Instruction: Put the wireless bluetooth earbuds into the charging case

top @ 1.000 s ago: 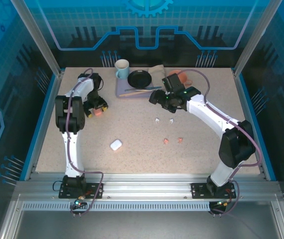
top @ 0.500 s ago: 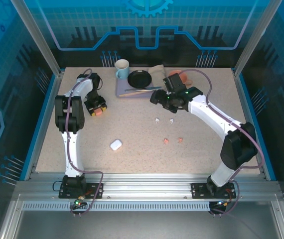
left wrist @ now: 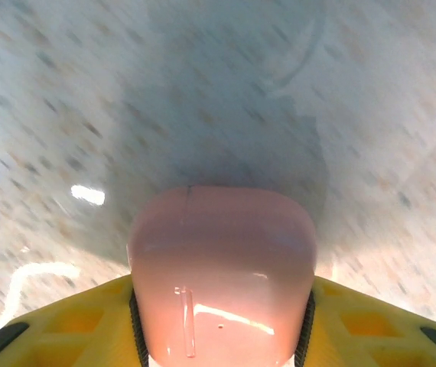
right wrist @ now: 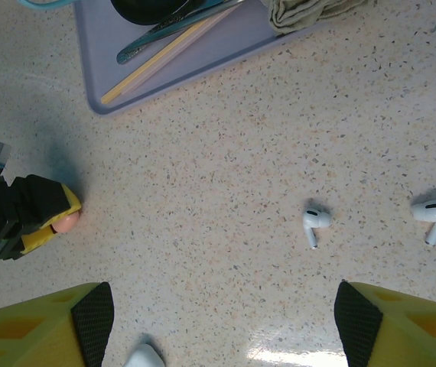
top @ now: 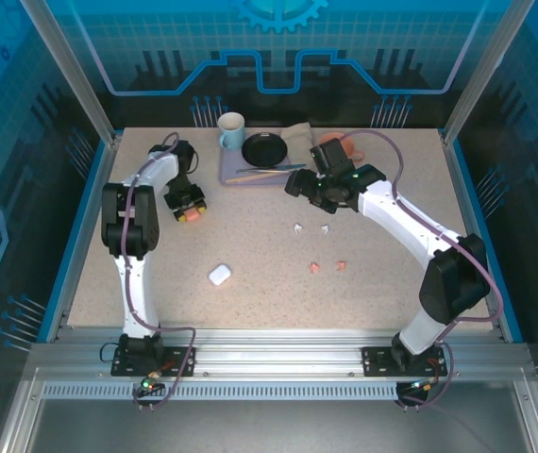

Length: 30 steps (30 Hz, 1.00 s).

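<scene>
Two white earbuds (right wrist: 315, 222) near the right gripper (right wrist: 222, 321), two salmon-pink earbuds (top: 314, 267) farther from it. Two cases: one pink case (left wrist: 222, 275) held by the left gripper (top: 185, 206), one white case (top: 219, 275). Two mugs (top: 231, 130), one tray (right wrist: 103, 53)

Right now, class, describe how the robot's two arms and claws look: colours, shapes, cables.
The left arm and the right arm are white tubular links joined by chunky black joints, on black bases bolted to a silver metal rail. A purplish-grey cable loops along each. The left claw and the right claw have yellow fingers with cut-out pockets and black inner pads.
</scene>
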Motion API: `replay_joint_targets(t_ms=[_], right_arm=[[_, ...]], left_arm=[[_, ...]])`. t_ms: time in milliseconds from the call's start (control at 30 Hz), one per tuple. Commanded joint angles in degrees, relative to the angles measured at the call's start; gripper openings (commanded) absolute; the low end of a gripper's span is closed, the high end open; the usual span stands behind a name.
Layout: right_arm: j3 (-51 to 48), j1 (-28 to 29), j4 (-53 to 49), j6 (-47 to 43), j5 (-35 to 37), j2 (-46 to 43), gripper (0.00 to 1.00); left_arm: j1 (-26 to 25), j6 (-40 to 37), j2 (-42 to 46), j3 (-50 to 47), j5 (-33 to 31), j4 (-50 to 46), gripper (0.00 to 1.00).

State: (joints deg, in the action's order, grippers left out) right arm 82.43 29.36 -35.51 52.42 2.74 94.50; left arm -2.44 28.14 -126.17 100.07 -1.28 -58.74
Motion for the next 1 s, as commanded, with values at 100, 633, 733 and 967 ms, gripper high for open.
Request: replay_joint_targets(t_ms=[100, 633, 733, 967], right_arm=[[-1.63, 0.61, -1.30, -1.08, 2.18, 0.33, 0.80], [-6.83, 0.69, -1.54, -1.83, 4.53, -0.19, 0.80], [-7.43, 0.69, -1.85, -1.95, 4.68, -0.45, 0.80], [-9.52, 1.02, -3.52, -2.17, 5.59, -1.99, 0.79]], left_arm=[[-10.43, 0.89, 10.33, -5.22, 3.57, 2.41, 0.39], [-32.89, 18.78, 12.26, -19.19, -0.20, 13.35, 0.45], [-33.42, 19.34, 11.64, -19.70, 0.72, 14.47, 0.63], [-31.29, 18.08, 15.15, -17.41, 0.41, 13.97, 0.98]])
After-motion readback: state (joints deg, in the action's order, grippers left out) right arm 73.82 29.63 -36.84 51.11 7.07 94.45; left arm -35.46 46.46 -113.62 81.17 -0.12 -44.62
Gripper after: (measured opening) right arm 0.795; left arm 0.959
